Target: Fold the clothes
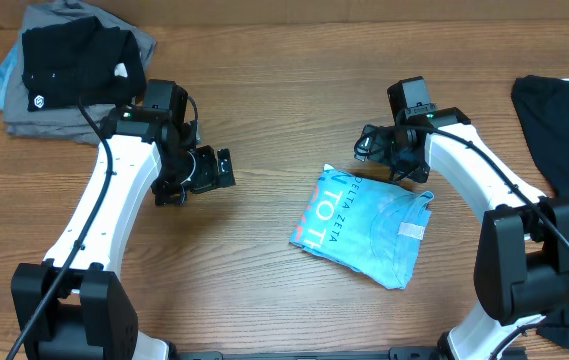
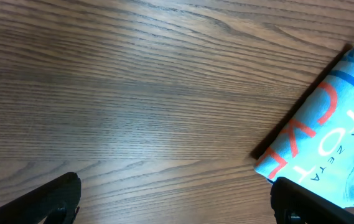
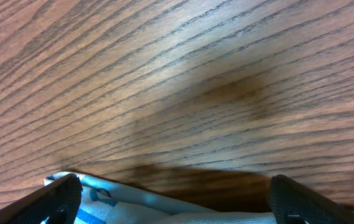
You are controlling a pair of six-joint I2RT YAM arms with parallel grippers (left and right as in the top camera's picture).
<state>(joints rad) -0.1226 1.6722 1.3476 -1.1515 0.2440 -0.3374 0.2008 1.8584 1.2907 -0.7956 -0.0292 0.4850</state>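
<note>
Left hand [image 1: 222,168]: released, empty, well apart from T-shirt [image 1: 364,225]. Right hand [image 1: 364,143]: released, near its collar end. T-shirt: folded, likely light, soft, limp; pinch stacked edge layers together.

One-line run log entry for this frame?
light blue T-shirt: folded, on table | left gripper: open, empty | right gripper: open, empty

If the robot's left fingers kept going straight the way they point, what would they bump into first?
Most likely the bare wooden table: the open left fingers frame only wood grain ahead. The folded light blue T-shirt lies off to one side, probably just missed, though depth is hard to judge.
</note>
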